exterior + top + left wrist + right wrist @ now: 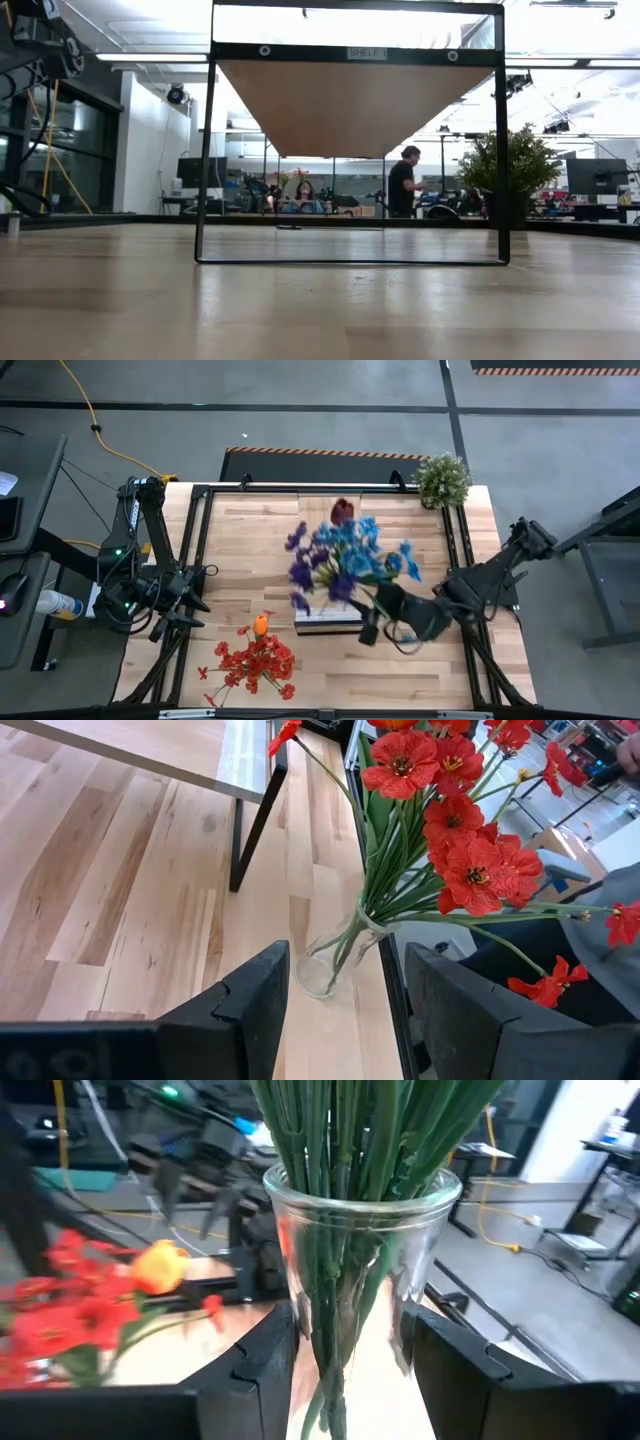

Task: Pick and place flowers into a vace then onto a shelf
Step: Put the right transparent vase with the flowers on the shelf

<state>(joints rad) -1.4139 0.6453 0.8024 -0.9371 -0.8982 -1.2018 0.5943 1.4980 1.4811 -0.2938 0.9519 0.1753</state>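
A clear glass vase (355,1250) filled with green stems carries blue and purple flowers (345,555) over the light-wood shelf (250,530); my right gripper (368,615) is shut on it near the shelf's front edge. A second glass vase (325,960) with red flowers (255,660) and one orange flower (261,625) stands upright on the table near the front edge. My left gripper (190,605) stands open at the table's left side; in its wrist view the fingers (250,1000) point toward the standing vase without touching it. My right gripper pinches the vase's glass wall (300,1330), below the rim, between its two fingers, one on each side. The fingers come about level from the table's right side. The vase stands upright in the hold; its bottom is out of frame.
A bushy pale-green potted plant (442,478) stands at the far right corner. The shelf's black frame (203,150) rises from the table, its board (350,100) overhead in the low view. People stand in the room beyond the table.
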